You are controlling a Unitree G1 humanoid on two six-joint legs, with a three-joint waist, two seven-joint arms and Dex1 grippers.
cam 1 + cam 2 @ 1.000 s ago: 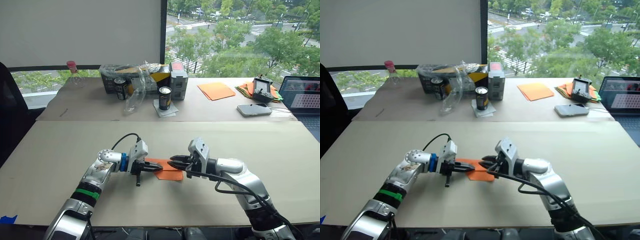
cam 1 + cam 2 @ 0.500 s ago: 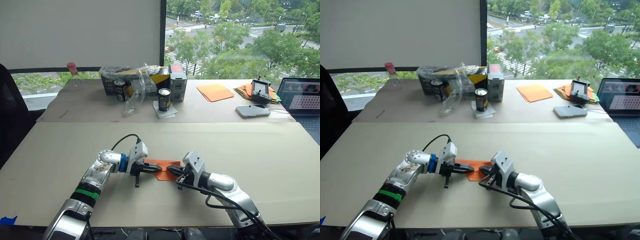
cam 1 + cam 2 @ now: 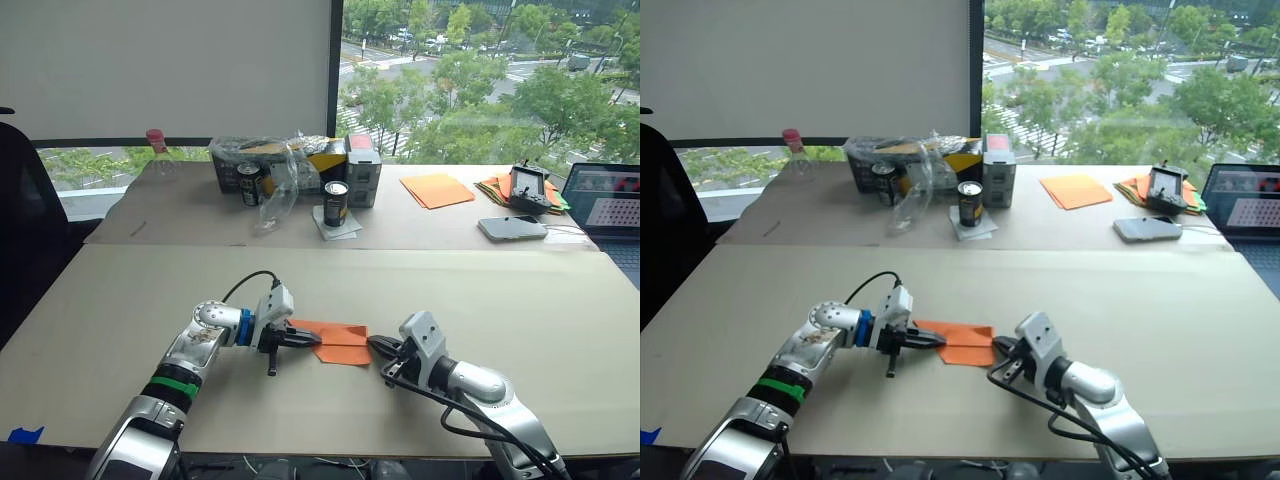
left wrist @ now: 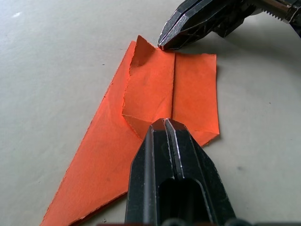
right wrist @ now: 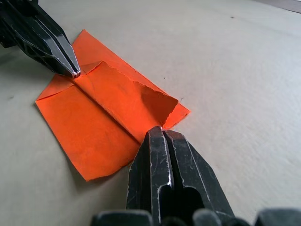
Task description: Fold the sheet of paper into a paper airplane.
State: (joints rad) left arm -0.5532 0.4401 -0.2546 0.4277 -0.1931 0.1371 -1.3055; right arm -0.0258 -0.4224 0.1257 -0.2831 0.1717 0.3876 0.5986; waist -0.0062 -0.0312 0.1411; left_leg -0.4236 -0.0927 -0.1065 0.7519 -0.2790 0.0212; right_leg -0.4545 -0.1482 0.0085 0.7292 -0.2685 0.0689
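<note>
1. Near the front edge of the table, midway between both arms, lies the sheet of paper: flat, bright orange, partly folded.
2. Progress, judged: early to middle. One end tapers to a point under the left gripper; a centre crease runs lengthwise; one flap is folded over and lifts slightly at its edge. No narrow wedge or wings yet, so most folds remain.
3. Left gripper: fingers pressed together, tips resting on the paper near the crease, pinning rather than pinching it.
4. Right gripper: fingers likewise together, tips at the paper's square end, touching or just beside its edge; cannot tell which.
5. Paper: thin, matte, with ragged, fuzzy fold edges and a curled corner; likely springs back unless creases are pressed.
6. Table surface: pale, smooth, matte board.
</note>
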